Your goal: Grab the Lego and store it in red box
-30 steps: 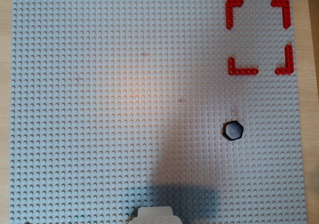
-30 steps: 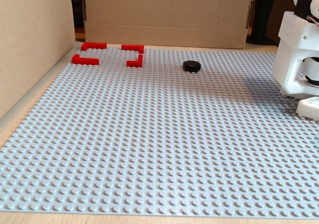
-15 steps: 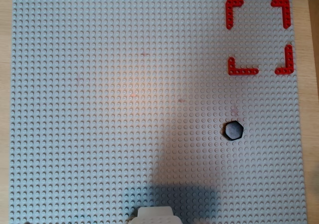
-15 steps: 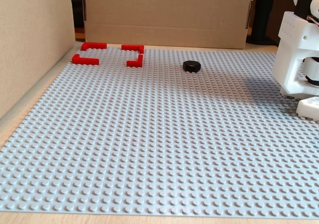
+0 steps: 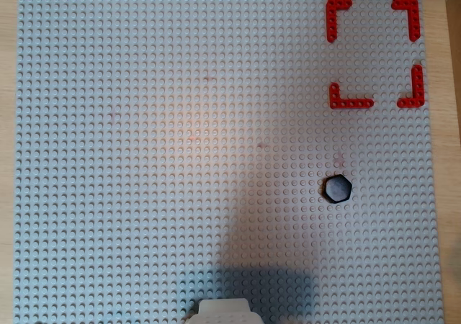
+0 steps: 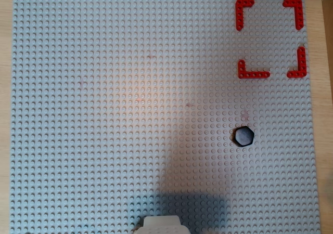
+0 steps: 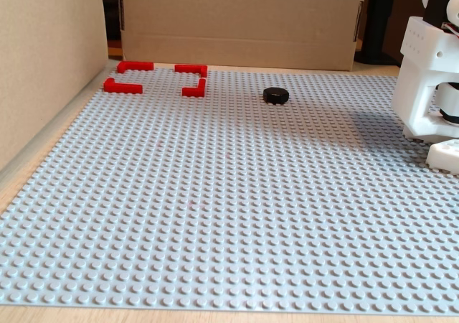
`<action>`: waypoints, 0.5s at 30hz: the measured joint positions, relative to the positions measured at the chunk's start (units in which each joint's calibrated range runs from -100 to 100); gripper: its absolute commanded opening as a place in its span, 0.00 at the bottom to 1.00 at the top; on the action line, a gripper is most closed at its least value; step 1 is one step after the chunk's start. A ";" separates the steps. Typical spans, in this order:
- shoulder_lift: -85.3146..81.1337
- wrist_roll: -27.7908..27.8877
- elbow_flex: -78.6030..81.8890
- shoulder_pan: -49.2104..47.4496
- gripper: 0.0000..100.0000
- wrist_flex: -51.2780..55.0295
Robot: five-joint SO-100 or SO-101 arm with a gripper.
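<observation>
One Lego point(image 5: 336, 189); four red corners point(image 5: 350, 100)

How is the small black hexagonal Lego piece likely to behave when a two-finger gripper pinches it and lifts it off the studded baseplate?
The black Lego looks like rigid plastic, so it probably will not flex. It sits low and flat on the grey baseplate, so tipping or rolling seems unlikely. Its six flat sides should offer parallel faces to pinch, though it may be clicked onto studs and resist at first.

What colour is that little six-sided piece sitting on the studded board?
Plain black; the six-sided piece shows best in both overhead views.
</observation>
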 measured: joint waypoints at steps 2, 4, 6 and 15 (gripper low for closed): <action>0.42 0.34 0.00 -0.07 0.12 0.00; 2.11 1.61 0.00 -0.15 0.15 0.00; 4.14 2.05 0.00 -0.07 0.14 -0.43; 24.26 2.34 -5.37 -0.07 0.12 -1.12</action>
